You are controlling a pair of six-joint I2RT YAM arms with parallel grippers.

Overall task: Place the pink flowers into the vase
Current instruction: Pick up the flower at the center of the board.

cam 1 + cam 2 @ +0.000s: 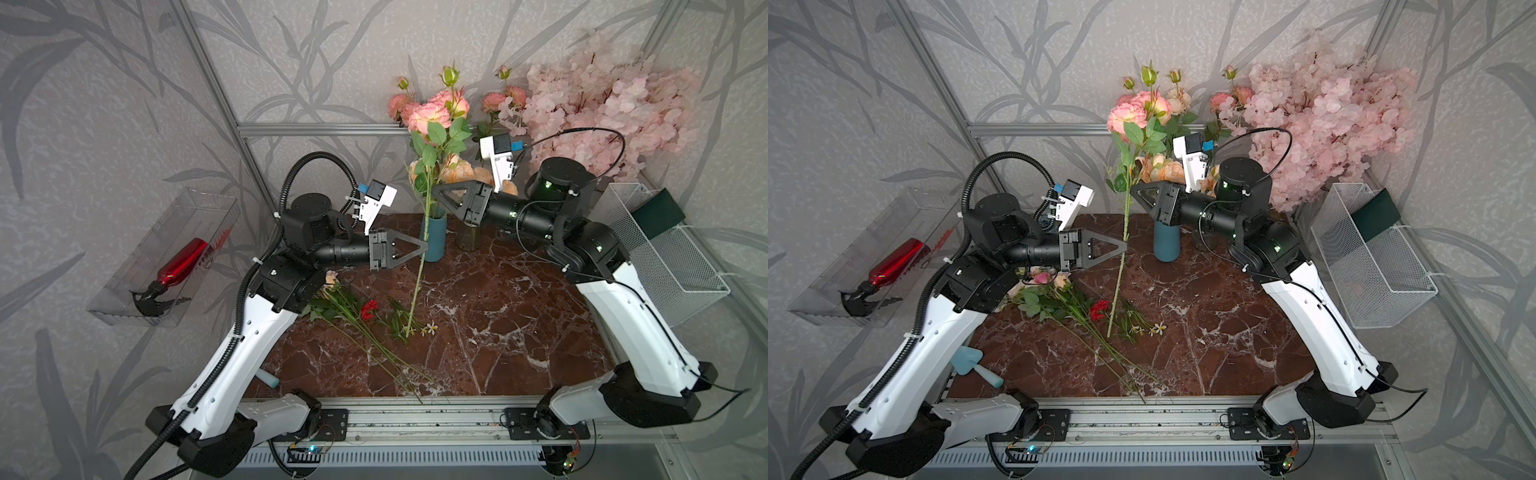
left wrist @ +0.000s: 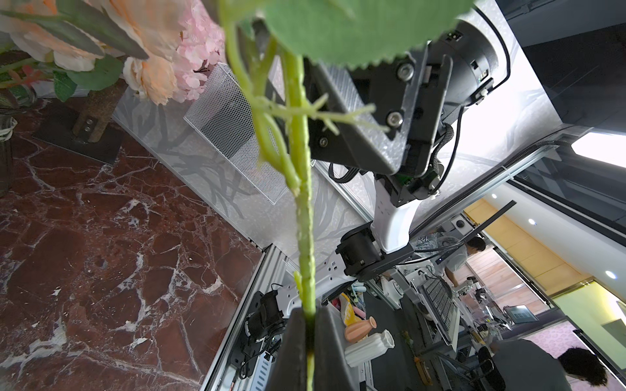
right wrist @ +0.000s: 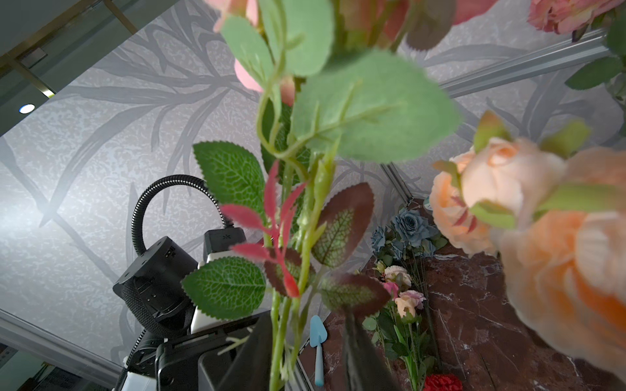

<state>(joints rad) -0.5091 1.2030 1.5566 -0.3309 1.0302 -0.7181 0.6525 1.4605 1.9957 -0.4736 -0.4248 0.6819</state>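
Observation:
My left gripper (image 1: pixel 424 247) (image 1: pixel 1124 246) (image 2: pixel 309 316) is shut on the long green stem (image 2: pixel 303 216) of a pink flowers spray (image 1: pixel 432 114) (image 1: pixel 1133 114), held upright in front of the teal vase (image 1: pixel 434 245) (image 1: pixel 1166 247). Higher on the same stem, my right gripper (image 1: pixel 434 191) (image 1: pixel 1133 191) (image 3: pixel 305 355) is open, with the stem (image 3: pixel 279 338) close to one finger. The stem's lower end (image 1: pixel 409 330) hangs over the table, outside the vase. More pink flowers (image 1: pixel 1050 280) (image 3: pixel 404 301) lie on the table under my left arm.
A red carnation (image 1: pixel 369 309), small daisies (image 1: pixel 430 329) and loose stems (image 1: pixel 1100 345) lie on the marble table (image 1: pixel 519 311). A dark jar (image 1: pixel 467 241) of peach roses and the pale blossom tree (image 1: pixel 602 104) stand behind. Wire basket (image 1: pixel 665 257) right, clear bin (image 1: pixel 166 257) left, blue trowel (image 1: pixel 976 365).

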